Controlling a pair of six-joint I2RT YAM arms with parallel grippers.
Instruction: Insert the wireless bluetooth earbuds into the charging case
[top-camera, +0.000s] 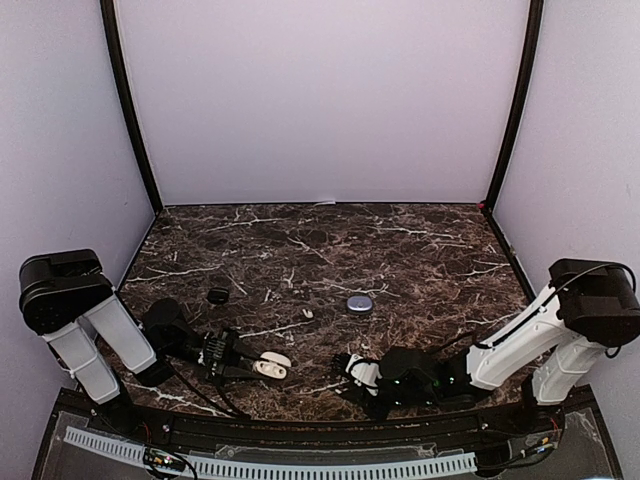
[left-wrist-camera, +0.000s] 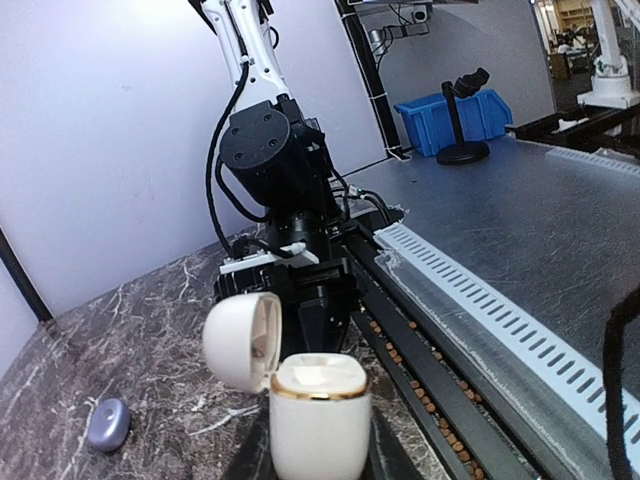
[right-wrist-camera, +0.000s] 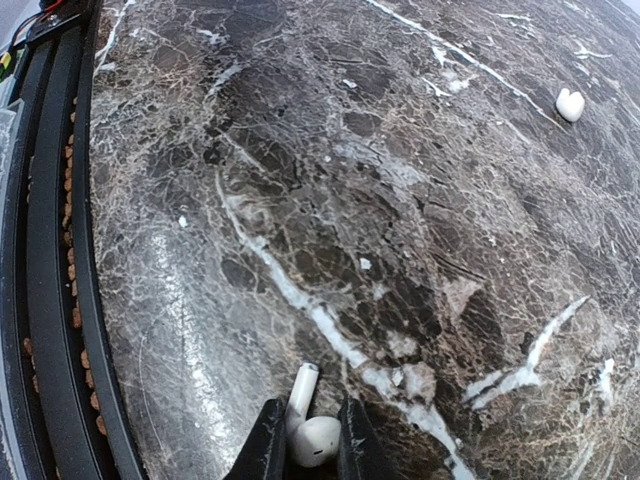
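Jaws of right gripper (right-wrist-camera: 309, 420) pinch white earbud (right-wrist-camera: 316, 441) between tips, left gripper (top-camera: 256, 366) clamps open case (left-wrist-camera: 320, 415)

Overhead cam, what I've got: dark marble table (top-camera: 400, 250), white walls round it. My left gripper (top-camera: 252, 366) raised near front edge, white case (top-camera: 272, 366) at its tips, lid open. My right gripper (top-camera: 352, 368) down near it, to its right; jaws unreadable from up here. Mid-table: blue-grey case (top-camera: 359, 303), loose white earbud (top-camera: 307, 314) near its left, black case (top-camera: 218, 296) further left.
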